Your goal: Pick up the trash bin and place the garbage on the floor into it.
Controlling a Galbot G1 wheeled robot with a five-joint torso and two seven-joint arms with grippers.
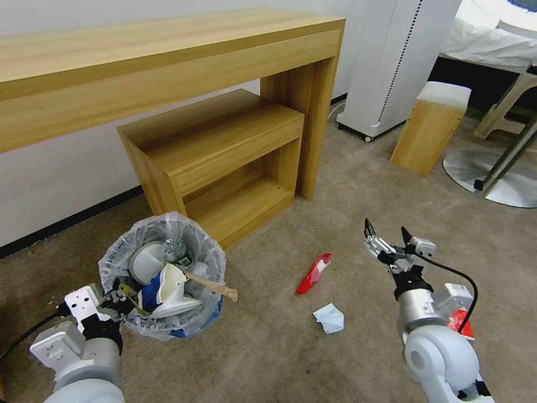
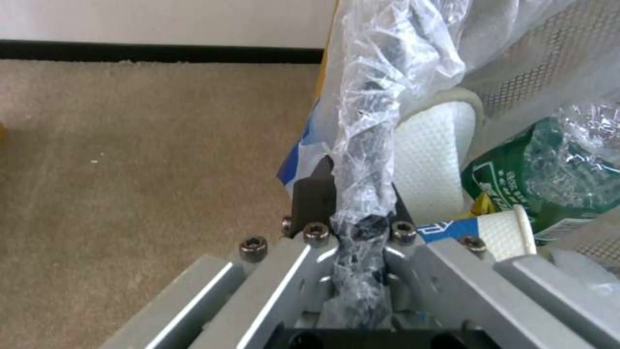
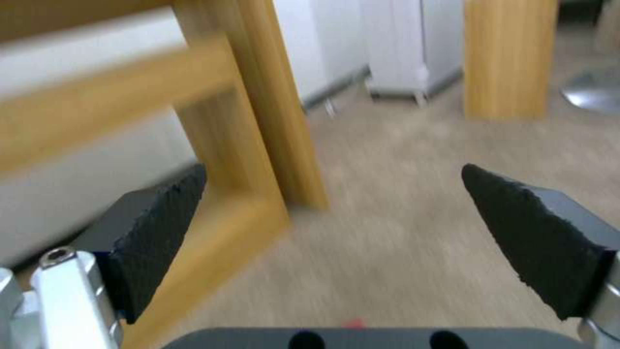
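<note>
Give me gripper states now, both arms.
Left gripper: shut on the trash bin liner.
Right gripper: open, empty, above the floor.

Crinkly translucent plastic bin liner (image 1: pixel 120 254), short-pile carpet floor (image 1: pixel 347 201), matt wood desk (image 1: pixel 168 50)

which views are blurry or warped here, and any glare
Head view: sharp, but wide-angle bending curves the desk edges. Right wrist view: motion blur smears the desk leg and carpet; the open right gripper pads stay crisp. Left wrist view: fairly clear, with bright glints on the bin liner pinched by the left gripper.
</note>
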